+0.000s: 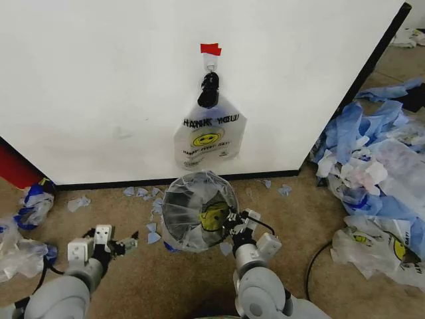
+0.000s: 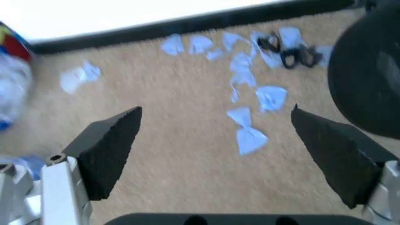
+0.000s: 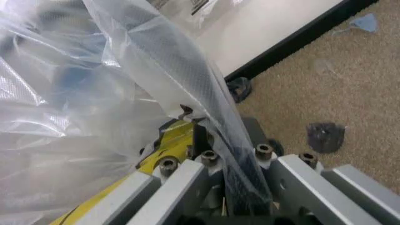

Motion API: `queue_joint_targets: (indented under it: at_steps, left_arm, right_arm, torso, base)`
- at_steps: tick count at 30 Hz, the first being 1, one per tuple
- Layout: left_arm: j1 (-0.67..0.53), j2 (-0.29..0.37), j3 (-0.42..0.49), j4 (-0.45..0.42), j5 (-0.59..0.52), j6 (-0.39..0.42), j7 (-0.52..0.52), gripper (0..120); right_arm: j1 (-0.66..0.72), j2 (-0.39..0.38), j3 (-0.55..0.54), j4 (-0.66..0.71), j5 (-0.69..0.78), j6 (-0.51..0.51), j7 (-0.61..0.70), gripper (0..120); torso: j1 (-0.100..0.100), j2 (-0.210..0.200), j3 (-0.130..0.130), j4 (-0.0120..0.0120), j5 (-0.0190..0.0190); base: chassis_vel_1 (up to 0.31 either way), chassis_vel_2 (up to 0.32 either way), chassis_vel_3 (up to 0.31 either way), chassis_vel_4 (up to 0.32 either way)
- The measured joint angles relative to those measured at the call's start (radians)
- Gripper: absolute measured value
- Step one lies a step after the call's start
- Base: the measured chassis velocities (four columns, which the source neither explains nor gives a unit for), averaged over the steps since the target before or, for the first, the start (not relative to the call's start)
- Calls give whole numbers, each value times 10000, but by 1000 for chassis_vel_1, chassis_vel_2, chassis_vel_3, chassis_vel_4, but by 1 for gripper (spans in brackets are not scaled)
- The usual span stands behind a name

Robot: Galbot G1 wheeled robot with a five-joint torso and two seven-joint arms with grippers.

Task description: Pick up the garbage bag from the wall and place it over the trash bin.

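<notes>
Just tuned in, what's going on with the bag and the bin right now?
The garbage bag is draped over the trash bin, which stands on the carpet just in front of the wall. The right gripper is shut on the bag's edge at the bin's right rim. The left gripper hangs open over the carpet to the bin's left, holding nothing. A THANK YOU bag hangs clipped on the wall.

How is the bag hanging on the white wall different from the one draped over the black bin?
The hanging bag is flat and whiter, with bold THANK YOU lettering, and a black clip holds it on the wall. The garbage bag is see-through, spread over the trash bin, and the right gripper pinches its edge. The left gripper is open over the carpet. Both bags carry a yellow smiley.
</notes>
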Motion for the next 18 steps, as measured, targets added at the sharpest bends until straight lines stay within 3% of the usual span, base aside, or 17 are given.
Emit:
queue_joint_targets:
  at_steps: [2,8,10,18]
  left_arm:
    - [-36,-7,-148,0,160,100,-45,93]
    - [-110,177,-1156,-274,485,199,-7,67]
    - [-110,224,-1279,-416,430,196,25,64]
    - [-591,791,-1530,-1939,-1089,70,250,34]
  right_arm:
    - [-16,-6,7,-21,-38,14,-22,0]
    - [-22,-29,42,-81,-93,40,-42,0]
    - [-14,-25,42,-95,-94,40,-43,0]
    - [82,46,-2,-178,-38,20,-26,0]
  torso:
    - [0,0,0,1,0]
    - [0,0,0,-1,0]
    - [0,0,0,0,0]
    - [0,0,0,-1,2]
  base:
    - [0,0,0,0]
    - [0,0,0,0]
    - [0,0,0,0]
    - [0,0,0,0]
